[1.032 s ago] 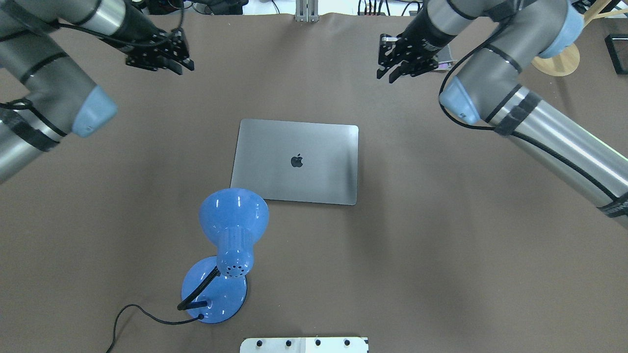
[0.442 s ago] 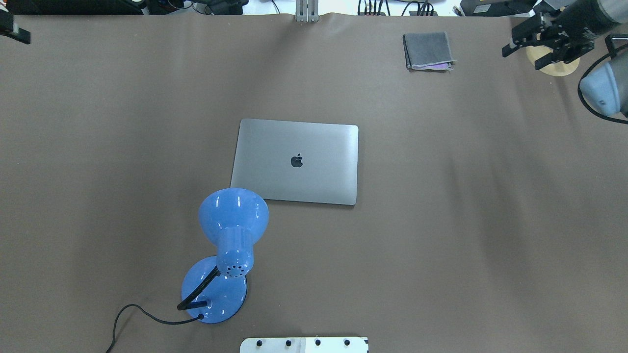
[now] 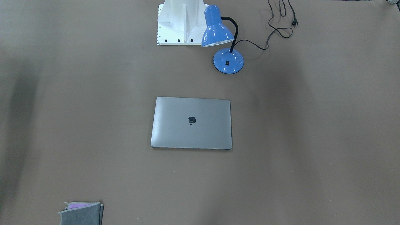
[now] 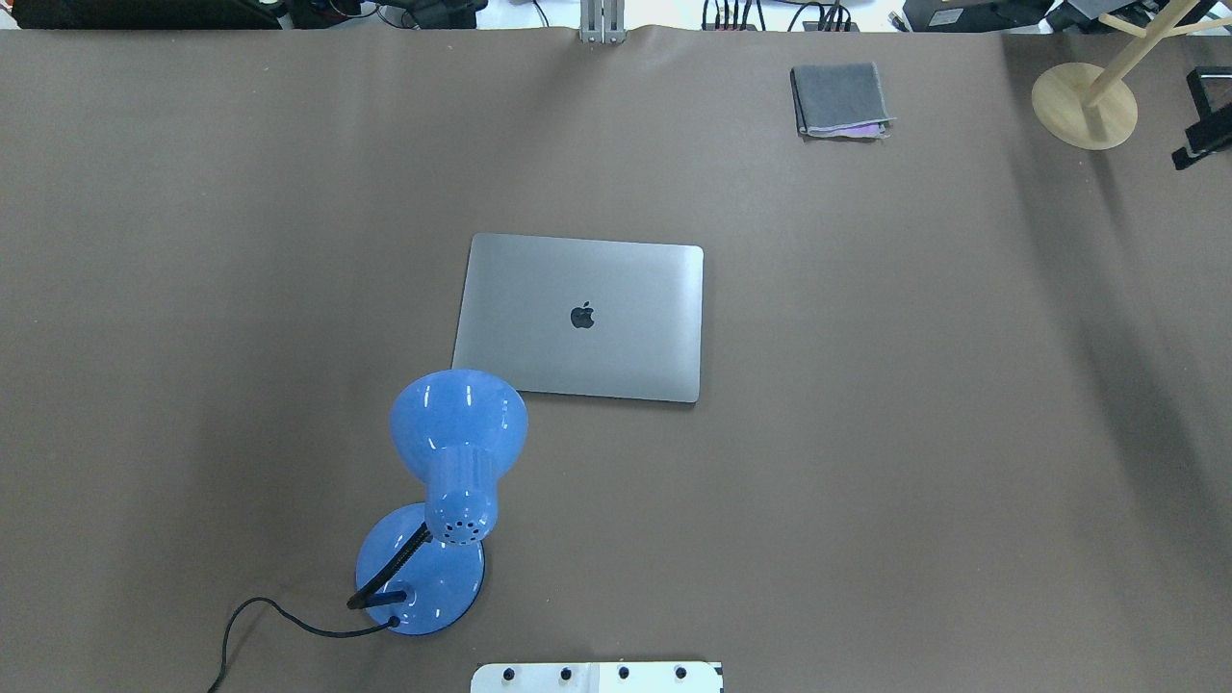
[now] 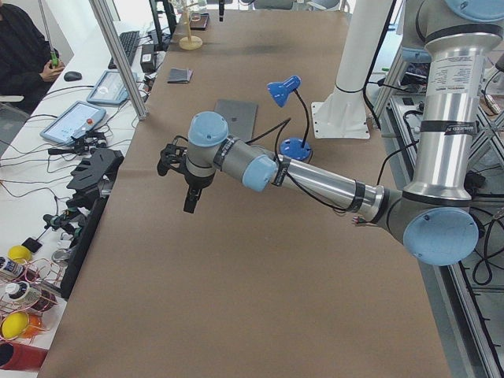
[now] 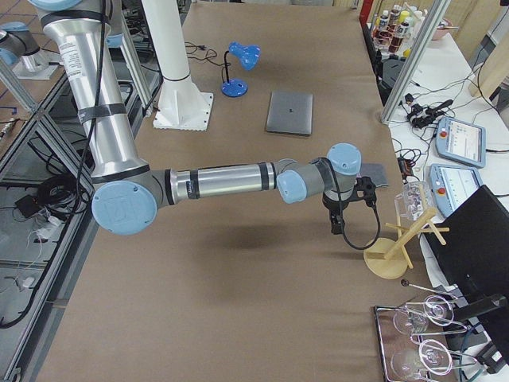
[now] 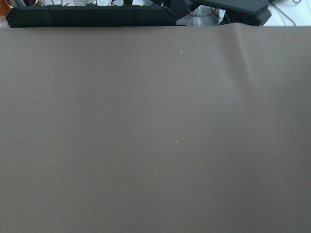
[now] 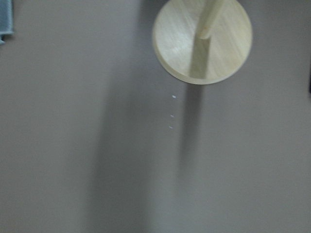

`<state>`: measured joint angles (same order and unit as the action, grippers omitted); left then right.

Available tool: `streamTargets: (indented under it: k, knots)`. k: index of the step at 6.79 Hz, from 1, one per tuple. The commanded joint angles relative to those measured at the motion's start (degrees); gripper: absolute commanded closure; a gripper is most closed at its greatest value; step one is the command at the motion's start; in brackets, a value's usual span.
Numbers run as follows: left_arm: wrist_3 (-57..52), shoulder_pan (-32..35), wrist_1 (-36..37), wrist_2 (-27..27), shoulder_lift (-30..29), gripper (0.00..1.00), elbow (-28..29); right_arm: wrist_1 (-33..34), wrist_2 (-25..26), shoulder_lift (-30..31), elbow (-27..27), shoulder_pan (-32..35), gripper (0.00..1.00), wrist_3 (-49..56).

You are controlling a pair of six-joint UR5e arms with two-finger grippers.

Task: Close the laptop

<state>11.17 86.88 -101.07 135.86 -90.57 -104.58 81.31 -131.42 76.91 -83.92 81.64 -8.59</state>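
The laptop (image 4: pixel 577 318) lies shut and flat in the middle of the brown table, grey lid up with the dark apple logo showing. It also shows in the front-facing view (image 3: pixel 191 122) and both side views (image 5: pixel 236 118) (image 6: pixel 289 113). My left gripper (image 5: pixel 169 161) hangs above the table's left end, far from the laptop. My right gripper (image 6: pixel 362 189) hangs above the right end, near the wooden stand. Each shows in a side view and is open. Neither wrist view shows fingers.
A blue desk lamp (image 4: pixel 457 423) stands at the laptop's near-left corner, its cable trailing left. A grey felt pouch (image 4: pixel 839 99) lies at the far right. A wooden stand (image 4: pixel 1083 106) is at the far right corner. The white robot base (image 4: pixel 597 677) is at the near edge.
Both arms have swung outward from above the far side of the table to its two ends, the left one out of the overhead view, the right one almost out of it. The laptop and lamp have not moved.
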Motion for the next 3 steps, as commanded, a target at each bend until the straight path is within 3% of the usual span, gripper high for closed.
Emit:
streamTargets:
  k: [1, 2, 3]
  knots:
    - [-4.67, 1.19, 1.40, 0.02, 5.47, 0.02, 1.04, 19.15, 7.20, 0.61, -1.07, 5.61, 0.00, 21.25]
    - [-4.67, 1.28, 6.53, -0.07, 4.97, 0.02, 0.35, 25.50, 6.54, 0.26, -1.68, 6.59, 0.00, 24.90]
    - [-4.76, 1.02, 13.63, -0.24, 4.01, 0.02, -0.35, 26.61, 6.10, 1.57, -3.95, 7.38, 0.00, 24.94]
